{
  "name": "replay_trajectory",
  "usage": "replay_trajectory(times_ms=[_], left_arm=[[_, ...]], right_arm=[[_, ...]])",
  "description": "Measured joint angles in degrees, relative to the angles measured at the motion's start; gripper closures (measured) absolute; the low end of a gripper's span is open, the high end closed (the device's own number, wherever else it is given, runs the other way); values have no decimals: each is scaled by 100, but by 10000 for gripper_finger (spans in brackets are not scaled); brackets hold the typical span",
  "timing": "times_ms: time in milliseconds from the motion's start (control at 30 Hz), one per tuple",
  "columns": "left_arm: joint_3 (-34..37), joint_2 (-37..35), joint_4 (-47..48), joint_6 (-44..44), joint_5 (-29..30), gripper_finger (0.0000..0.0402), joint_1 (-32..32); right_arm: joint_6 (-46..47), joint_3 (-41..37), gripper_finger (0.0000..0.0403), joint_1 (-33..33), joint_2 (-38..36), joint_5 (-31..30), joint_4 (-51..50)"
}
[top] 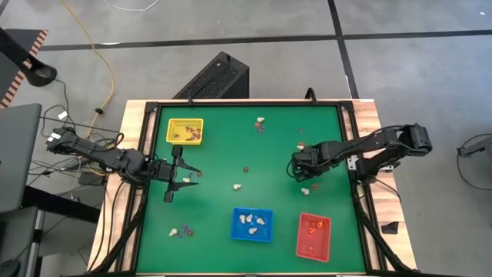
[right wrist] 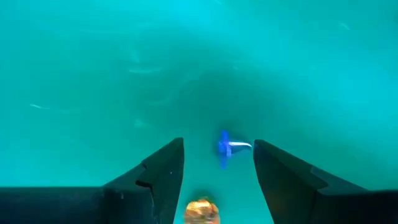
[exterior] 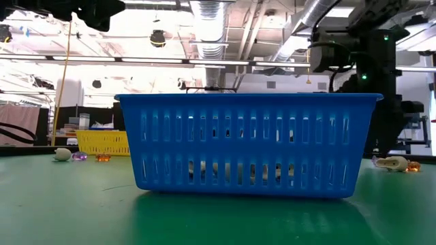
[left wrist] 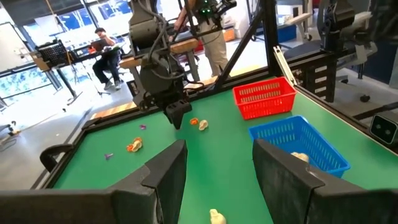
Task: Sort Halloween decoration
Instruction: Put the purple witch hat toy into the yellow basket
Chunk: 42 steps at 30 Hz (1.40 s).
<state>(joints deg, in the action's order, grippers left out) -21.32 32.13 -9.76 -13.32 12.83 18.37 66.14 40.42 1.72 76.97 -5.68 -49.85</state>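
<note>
While no brand, label or readable writing shows anywhere, the green felt-covered surface [top: 231, 146] carries three slotted rectangular plastic trays: a yellow tray [top: 185, 131] near the left arm, a blue tray [top: 252, 225] at the near edge and a red tray [top: 314, 235] beside it. The Halloween decoration lies partly sorted: small whitish trinkets [top: 247, 218] sit in the blue tray, orange ones [top: 312, 227] in the red, dark ones [top: 194, 135] in the yellow, and loose pieces are scattered over the felt, such as a cream piece [top: 237, 185] mid-surface and a cluster [top: 181, 230] near the left front corner. The left pincer [top: 179, 178] hovers just in front of the yellow tray with its dark fingers spread wide. The right pincer [top: 295, 171] is lowered onto the right side of the surface, its fingers wide apart; its own wrist view shows what lies there, a tiny blue-purple trinket [right wrist: 224, 148] on the felt between the fingertips and an orange piece [right wrist: 201, 210] just nearer the wrist, neither gripped. The left wrist view alone shows a seated person [left wrist: 104, 51] at a desk in the room beyond. The low view is mostly filled by the blue tray's wall, with loose trinkets visible on the felt on either side.
</note>
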Motion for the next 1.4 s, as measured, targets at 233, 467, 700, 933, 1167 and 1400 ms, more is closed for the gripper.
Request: replay_trajectory(times_ms=[233, 467, 700, 933, 1167, 1400], left_arm=[[0, -1, 79, 0, 164, 228, 0], [0, -89, 325, 22, 396, 228, -2], [414, -767, 252, -50, 718, 228, -3], [824, -2054, 336, -19, 973, 228, -13], [833, -2656, 670, 165, 908, 228, -11], [833, -2665, 652, 212, 902, 228, -9]], right_arm=[[134, -288, 187, -51, -2, 7, 228], [139, -436, 260, -57, -9, -5, 457], [134, -428, 335, -66, -21, -17, 449], [134, -102, 364, -359, 13, -23, 402], [-61, 438, 382, -546, 5, -407, 1302], [-1264, 670, 381, -68, 434, -637, 3986]])
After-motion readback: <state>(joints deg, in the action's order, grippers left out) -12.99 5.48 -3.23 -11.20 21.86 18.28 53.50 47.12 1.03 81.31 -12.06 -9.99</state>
